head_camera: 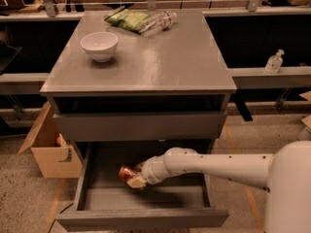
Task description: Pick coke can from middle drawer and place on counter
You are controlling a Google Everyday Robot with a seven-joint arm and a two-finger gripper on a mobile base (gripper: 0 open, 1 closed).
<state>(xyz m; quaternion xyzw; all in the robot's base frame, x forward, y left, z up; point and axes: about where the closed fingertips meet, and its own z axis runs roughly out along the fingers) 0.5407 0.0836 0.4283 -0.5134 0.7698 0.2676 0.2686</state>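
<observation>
The coke can point(126, 173), red with a silvery end, is tilted inside the open middle drawer point(146, 218), at its left centre. My gripper point(132, 177) reaches into the drawer from the right on a long white arm point(214, 165) and is shut on the can, holding it a little above the drawer floor. One tan fingertip point(137, 182) shows under the can. The grey counter point(160, 62) is the cabinet top above the drawer.
On the counter stand a white bowl point(99, 45) at the left, and a green snack bag point(126, 19) and a clear plastic bottle point(158, 21) at the back. A cardboard box point(48, 147) stands on the floor left of the cabinet. A small bottle point(274, 62) sits on the right-hand ledge.
</observation>
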